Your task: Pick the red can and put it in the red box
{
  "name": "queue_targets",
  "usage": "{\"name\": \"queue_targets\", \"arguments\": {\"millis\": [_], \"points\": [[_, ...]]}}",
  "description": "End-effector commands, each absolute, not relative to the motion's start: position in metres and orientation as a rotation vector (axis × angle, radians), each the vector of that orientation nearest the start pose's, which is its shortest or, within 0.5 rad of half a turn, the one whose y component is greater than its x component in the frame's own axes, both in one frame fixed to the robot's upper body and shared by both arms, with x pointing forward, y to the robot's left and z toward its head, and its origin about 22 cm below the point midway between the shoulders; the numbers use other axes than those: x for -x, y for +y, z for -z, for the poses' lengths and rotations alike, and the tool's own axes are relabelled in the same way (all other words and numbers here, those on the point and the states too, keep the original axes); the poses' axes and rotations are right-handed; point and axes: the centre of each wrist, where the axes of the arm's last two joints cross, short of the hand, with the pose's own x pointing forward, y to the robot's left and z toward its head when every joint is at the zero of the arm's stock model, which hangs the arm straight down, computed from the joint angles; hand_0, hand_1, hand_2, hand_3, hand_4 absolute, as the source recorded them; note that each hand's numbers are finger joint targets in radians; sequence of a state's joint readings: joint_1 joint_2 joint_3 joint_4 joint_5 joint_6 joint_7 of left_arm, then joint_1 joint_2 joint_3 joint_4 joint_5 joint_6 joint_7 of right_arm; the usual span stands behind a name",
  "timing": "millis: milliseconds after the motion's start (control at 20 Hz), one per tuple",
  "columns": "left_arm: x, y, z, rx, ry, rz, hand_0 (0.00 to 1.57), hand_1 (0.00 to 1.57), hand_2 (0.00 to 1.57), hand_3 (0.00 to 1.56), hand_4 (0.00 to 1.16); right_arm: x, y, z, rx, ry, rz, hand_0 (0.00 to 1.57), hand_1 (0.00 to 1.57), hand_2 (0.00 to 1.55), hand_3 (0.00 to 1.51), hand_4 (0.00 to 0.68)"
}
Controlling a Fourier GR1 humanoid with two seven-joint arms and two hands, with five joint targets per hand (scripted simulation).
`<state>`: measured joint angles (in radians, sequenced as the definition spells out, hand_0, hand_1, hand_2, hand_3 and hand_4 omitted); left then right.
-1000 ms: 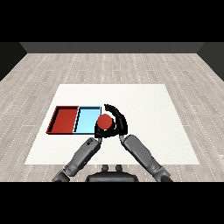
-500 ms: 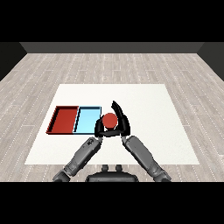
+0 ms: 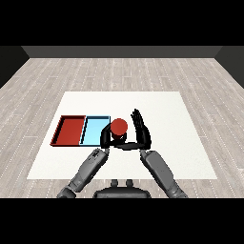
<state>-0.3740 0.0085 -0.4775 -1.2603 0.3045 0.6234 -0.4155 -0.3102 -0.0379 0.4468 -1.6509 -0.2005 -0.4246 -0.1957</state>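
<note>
red can (image 3: 118, 126) beside light blue tray (image 3: 95, 129) | left robot hand (image 3: 106, 138) grasping can | right robot hand (image 3: 141, 132) released

1. Two trays lie side by side on the table (image 3: 190, 152), left of its middle; the outer tray (image 3: 71, 131) is on the left, the inner tray (image 3: 95, 131) touches its right side.
2. The can (image 3: 119, 127) stands just right of the inner tray.
3. The left hand (image 3: 107, 139) is at the can's near left.
4. The right hand (image 3: 141, 132) is just right of the can.
</note>
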Motion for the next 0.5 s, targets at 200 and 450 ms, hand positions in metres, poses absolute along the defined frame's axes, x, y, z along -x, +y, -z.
{"name": "queue_targets", "arguments": {"millis": [200, 450], "points": [[-0.306, 0.110, -0.022, -0.040, -1.912, -0.116, 1.57, 1.57, 1.57, 1.48, 1.13, -0.242, -0.169, -0.091, -0.277, -2.029, 0.093, 0.00, 0.00, 0.00, 0.00, 0.000], [-0.319, 0.190, -0.022, -0.201, -1.936, -0.114, 1.57, 1.57, 1.57, 1.49, 1.12, -0.228, -0.213, -0.075, -0.209, -2.036, 0.102, 0.00, 0.00, 0.00, 0.00, 0.000]]}}
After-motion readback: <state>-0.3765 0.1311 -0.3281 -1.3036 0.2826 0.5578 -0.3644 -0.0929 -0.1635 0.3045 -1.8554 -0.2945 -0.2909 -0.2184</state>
